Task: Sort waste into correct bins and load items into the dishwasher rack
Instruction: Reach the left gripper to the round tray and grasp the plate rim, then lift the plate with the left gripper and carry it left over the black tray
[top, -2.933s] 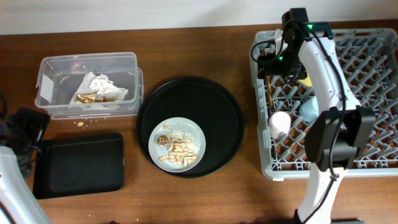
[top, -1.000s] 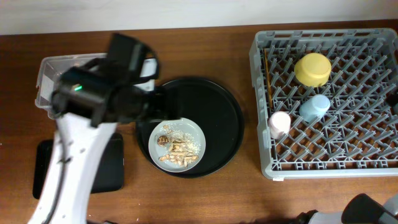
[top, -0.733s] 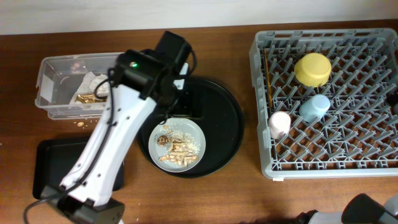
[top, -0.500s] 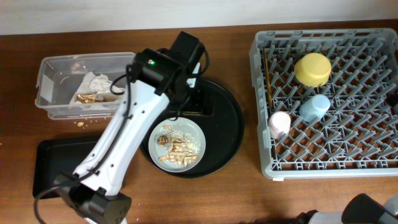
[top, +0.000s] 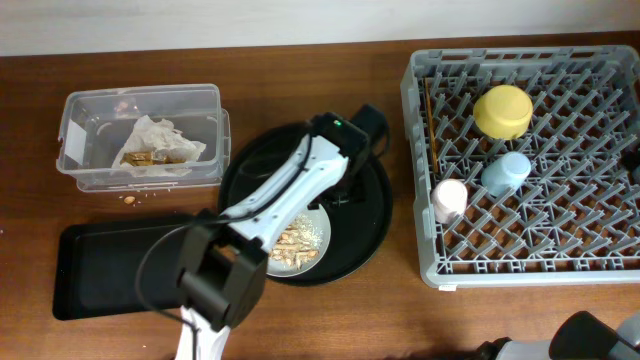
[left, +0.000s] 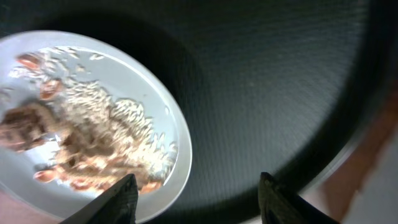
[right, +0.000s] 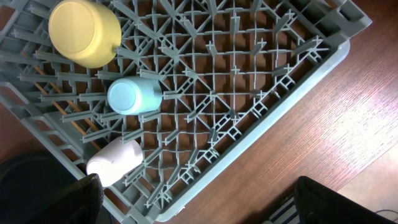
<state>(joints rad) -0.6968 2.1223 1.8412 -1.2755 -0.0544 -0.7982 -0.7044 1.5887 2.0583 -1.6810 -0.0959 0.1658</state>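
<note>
Our L arm (top: 285, 195) reaches from near edge to mid-table, wrist facing down, L gripper (left: 198, 186) fingers wide apart; R arm (top: 600, 338) at near-right corner, R gripper (right: 199, 193) fingers also spread

The large round black tray (top: 372, 222) lies directly beneath the left claw (left: 198, 202), resting on the brown wooden table (top: 330, 320).

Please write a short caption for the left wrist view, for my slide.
Open left gripper above the rim of a plate of food scraps on a round black tray.
</note>
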